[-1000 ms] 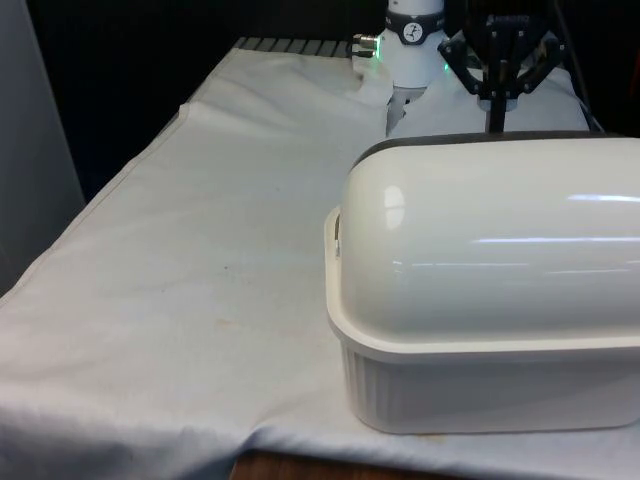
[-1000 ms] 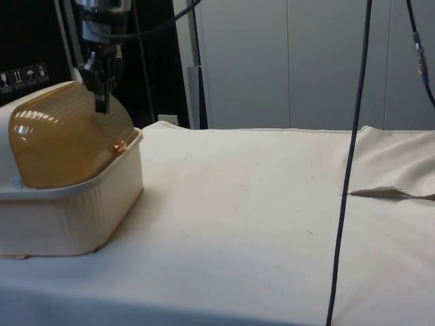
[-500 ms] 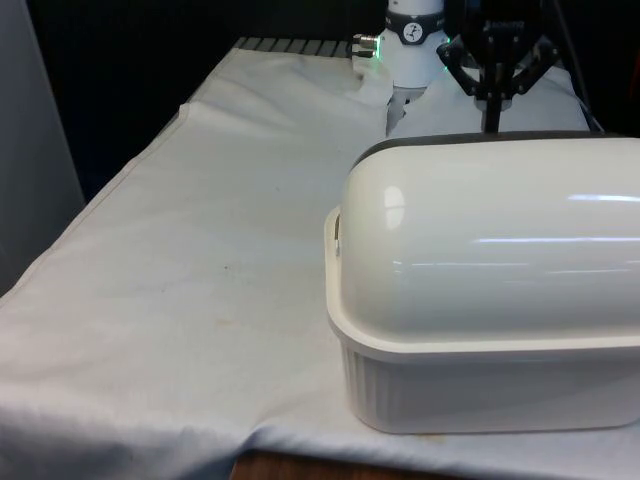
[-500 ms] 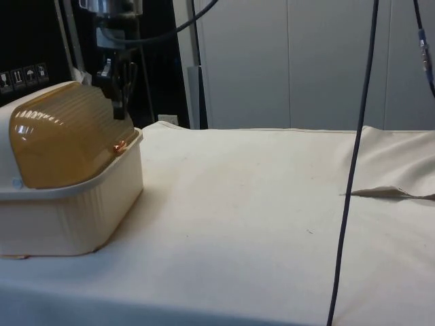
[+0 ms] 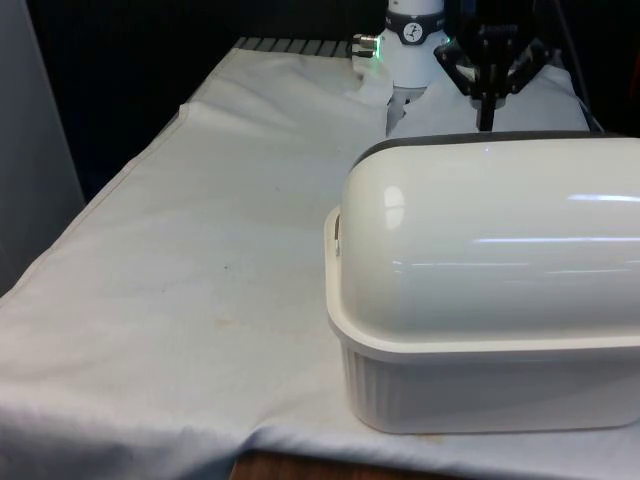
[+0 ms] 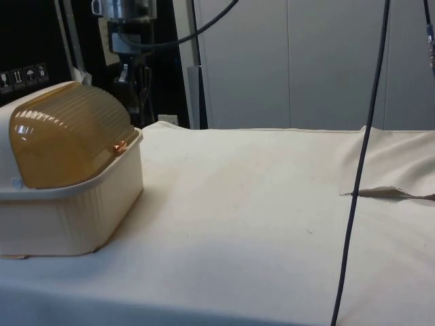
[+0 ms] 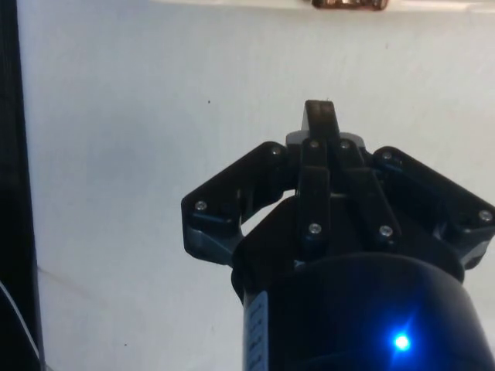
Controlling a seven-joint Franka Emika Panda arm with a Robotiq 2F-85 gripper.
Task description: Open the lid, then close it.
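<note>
Currently my gripper (image 5: pixel 487 120) hangs past the bread box (image 5: pixel 490 330), at its 12 o'clock in the front view, fingers pressed together on nothing. Lid (image 6: pixel 68 132) is down. Box is cut off at 3 o'clock; its front faces away, handle (image 7: pixel 348 4) barely showing.

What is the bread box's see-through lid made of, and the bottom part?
The bread box lid looks like amber translucent plastic: ribbed, glossy, with bright light spots. The base looks like cream plastic, opaque, with fine upright ribs. Both are guesses from their look.
</note>
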